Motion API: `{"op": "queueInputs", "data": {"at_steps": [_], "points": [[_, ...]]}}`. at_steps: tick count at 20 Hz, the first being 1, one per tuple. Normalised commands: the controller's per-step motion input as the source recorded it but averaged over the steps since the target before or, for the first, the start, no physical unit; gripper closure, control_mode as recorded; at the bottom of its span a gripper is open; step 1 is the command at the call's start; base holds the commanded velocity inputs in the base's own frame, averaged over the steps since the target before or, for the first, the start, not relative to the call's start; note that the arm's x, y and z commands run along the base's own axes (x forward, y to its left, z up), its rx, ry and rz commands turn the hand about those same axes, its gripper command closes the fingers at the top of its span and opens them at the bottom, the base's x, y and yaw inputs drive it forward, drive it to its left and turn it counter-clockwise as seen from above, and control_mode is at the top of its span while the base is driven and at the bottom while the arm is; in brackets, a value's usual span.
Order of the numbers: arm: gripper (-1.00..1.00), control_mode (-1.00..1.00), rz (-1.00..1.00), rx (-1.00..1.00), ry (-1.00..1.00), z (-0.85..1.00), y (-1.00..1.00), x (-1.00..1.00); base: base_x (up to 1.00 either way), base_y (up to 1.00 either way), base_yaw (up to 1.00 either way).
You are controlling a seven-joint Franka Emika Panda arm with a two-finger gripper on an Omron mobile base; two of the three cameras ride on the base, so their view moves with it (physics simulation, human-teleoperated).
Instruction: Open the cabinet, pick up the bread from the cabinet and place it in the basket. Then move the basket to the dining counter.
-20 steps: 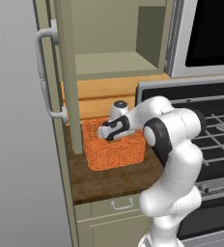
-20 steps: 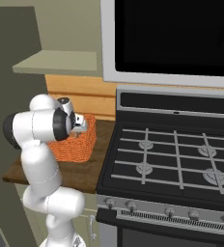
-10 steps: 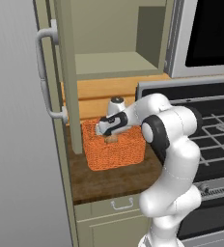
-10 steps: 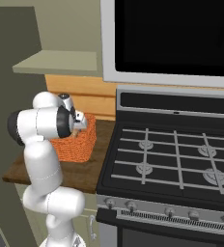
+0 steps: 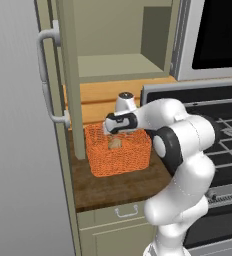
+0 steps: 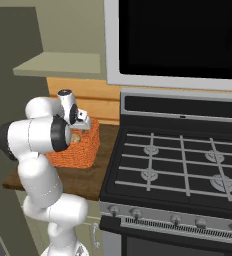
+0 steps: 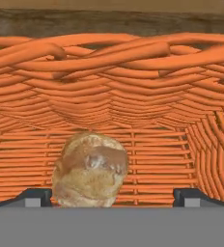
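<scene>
The orange woven basket (image 5: 119,161) (image 6: 74,156) stands on the brown wooden counter beside the stove. The small tan bread (image 5: 115,143) (image 6: 76,136) lies on the basket floor. My gripper (image 5: 114,134) (image 6: 81,126) hangs just above the bread, pointing down into the basket. In the hand view the bread (image 7: 91,169) rests between my two open fingertips, against the basket wall (image 7: 114,87), and my gripper (image 7: 112,197) holds nothing. The cabinet door (image 5: 23,125) stands swung open at the left, and its shelf (image 5: 118,65) is bare. The dining counter is out of view.
The black gas stove (image 6: 178,160) with grates sits right of the basket, a microwave (image 6: 178,40) above it. The open door's silver handle (image 5: 47,75) juts out left of my arm. A pale drawer (image 5: 125,212) lies under the counter edge.
My hand has risen a little out of the basket and its fingers have spread slightly wider. The bread stays lying in the basket.
</scene>
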Motion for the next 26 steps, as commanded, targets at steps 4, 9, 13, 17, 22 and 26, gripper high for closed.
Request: {"op": "queueInputs", "data": {"at_steps": [4, 9, 13, 17, 22, 26], "points": [[-1.00, -1.00, -0.09, 0.07, -0.15, 0.43, -0.63, -0.48, 0.00, 0.00, 0.00], [-1.00, -1.00, -0.10, 0.04, -0.06, 0.40, -0.53, -0.32, 0.00, 0.00, 0.00], [-1.00, -1.00, -0.08, 0.03, 0.00, 0.09, -0.56, -0.22, 0.00, 0.00, 0.00], [-1.00, -1.00, -0.02, 0.00, 0.02, 0.00, -0.20, -0.02, 0.00, 0.00, 0.00], [-1.00, -1.00, 0.00, 0.02, 0.06, -0.18, -0.03, 0.16, 0.00, 0.00, 0.00], [-1.00, -1.00, 0.00, 0.04, 0.02, -0.29, -0.09, 0.19, 0.00, 0.00, 0.00]]}}
